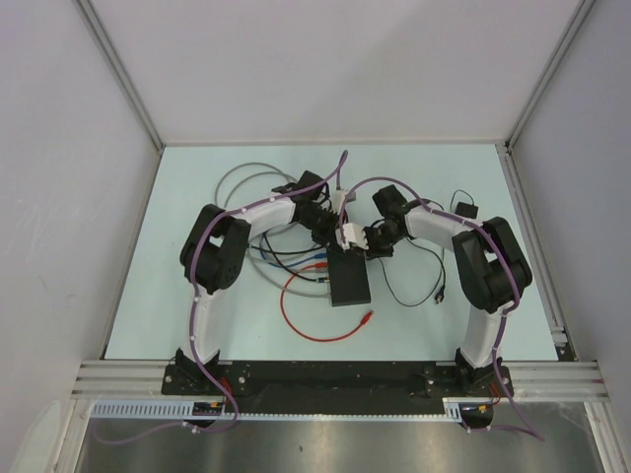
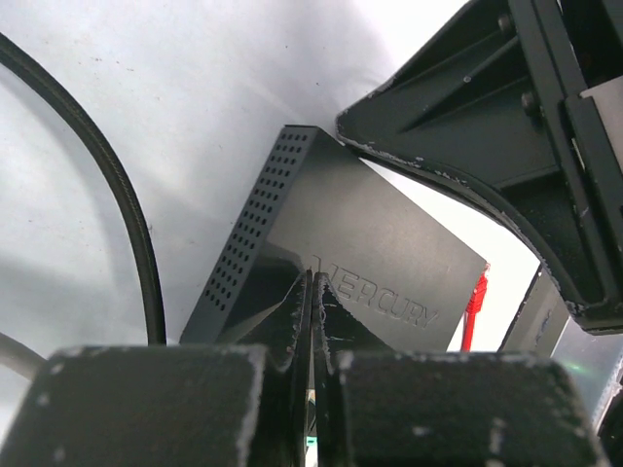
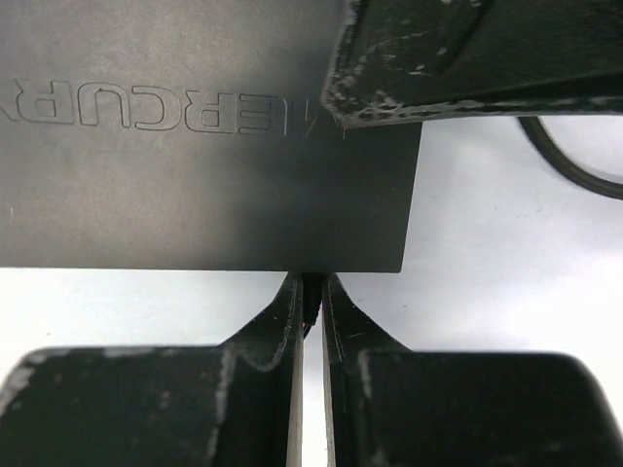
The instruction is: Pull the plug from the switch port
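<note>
The switch [image 1: 351, 283] is a flat matte-black box in the middle of the table, lettered "MERCURY" on its top [image 2: 380, 243] [image 3: 195, 175]. My left gripper [image 1: 338, 252] [image 2: 313, 280] is shut, its tips set down on the switch's top near one end. My right gripper [image 1: 371, 252] [image 3: 311, 284] sits at the switch's narrow edge, nearly shut on a small dark plug [image 3: 311, 297] pinched between its tips. The sockets themselves are hidden. Each gripper shows in the other's wrist view, close by.
A red cable [image 1: 296, 320] [image 2: 474, 304] loops in front of the switch, blue and black cables [image 1: 296, 258] run off to its left, and grey cable [image 1: 237, 177] coils at the back left. A black lead [image 1: 404, 286] runs to an adapter [image 1: 465, 207] on the right. White walls stand on three sides.
</note>
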